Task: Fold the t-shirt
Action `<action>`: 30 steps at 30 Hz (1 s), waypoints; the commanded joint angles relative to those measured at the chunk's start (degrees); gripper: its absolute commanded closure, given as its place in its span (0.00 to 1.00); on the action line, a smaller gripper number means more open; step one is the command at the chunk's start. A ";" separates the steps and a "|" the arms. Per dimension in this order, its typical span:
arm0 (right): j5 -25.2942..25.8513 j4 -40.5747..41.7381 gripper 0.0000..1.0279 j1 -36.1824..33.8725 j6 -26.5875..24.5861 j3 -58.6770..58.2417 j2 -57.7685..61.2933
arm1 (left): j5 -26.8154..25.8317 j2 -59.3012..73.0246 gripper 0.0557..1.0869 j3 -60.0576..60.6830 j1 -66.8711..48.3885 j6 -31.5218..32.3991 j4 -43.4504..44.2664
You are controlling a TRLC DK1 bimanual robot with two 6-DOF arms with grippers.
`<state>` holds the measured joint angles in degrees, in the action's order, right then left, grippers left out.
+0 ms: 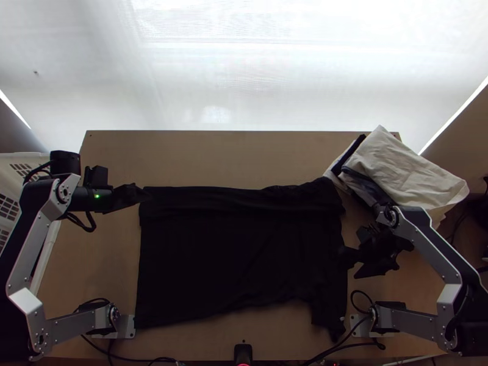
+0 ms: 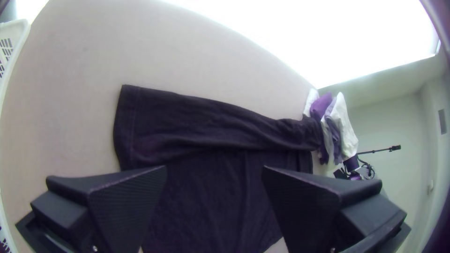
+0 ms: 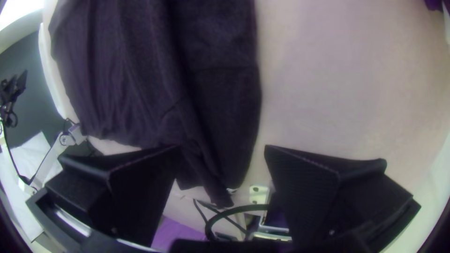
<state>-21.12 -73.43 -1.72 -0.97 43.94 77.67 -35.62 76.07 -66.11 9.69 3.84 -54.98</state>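
Left arm point(image 1: 30, 259): based at the surface's point(image 1: 244, 160) near left corner, bent outward at the elbow, forearm running up the left side, wrist turned inward. Left tool point(image 1: 141, 193): fingers spread wide, pointing right, at the t-shirt's far left corner.

Right arm point(image 1: 430, 249): based at the near right corner, bent outward, forearm angled up and inward, wrist doubled back. Right tool point(image 1: 351, 263): fingers spread wide, pointing left, at the t-shirt's right side.

Basket point(image 1: 15, 156), one: white, slotted walls, beside the surface's left edge, partly behind the left arm; contents cannot be made out.

T-shirt point(image 1: 238, 256), one: black, laid broad across the middle of the surface, between the two arms. Long band along its far side folded over, bunched toward the right; a narrow part at its near right corner extends toward the near edge.

Cloth pile point(image 1: 405, 168), one: cream cloth over darker pieces, at the far right corner, overhanging the right edge
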 commanded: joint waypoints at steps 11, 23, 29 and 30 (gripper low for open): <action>0.29 1.71 0.23 -3.73 -3.07 -1.14 7.23 | 0.28 -0.05 0.05 0.54 -0.11 -0.94 -0.57; -0.32 2.50 0.41 -3.82 -4.39 -1.14 13.12 | 0.28 -0.05 0.05 0.54 0.15 -0.94 -0.65; -0.58 2.50 0.41 -3.47 -4.74 -1.05 15.32 | 0.20 0.13 0.05 0.19 0.15 -0.94 -1.01; -1.02 2.59 0.41 -3.38 -4.74 -1.05 15.58 | 0.20 0.22 0.05 0.10 -0.11 -0.94 -1.01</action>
<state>-21.45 -70.98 -5.43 -5.26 42.81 90.83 -35.38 76.03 -65.58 9.87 2.96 -55.70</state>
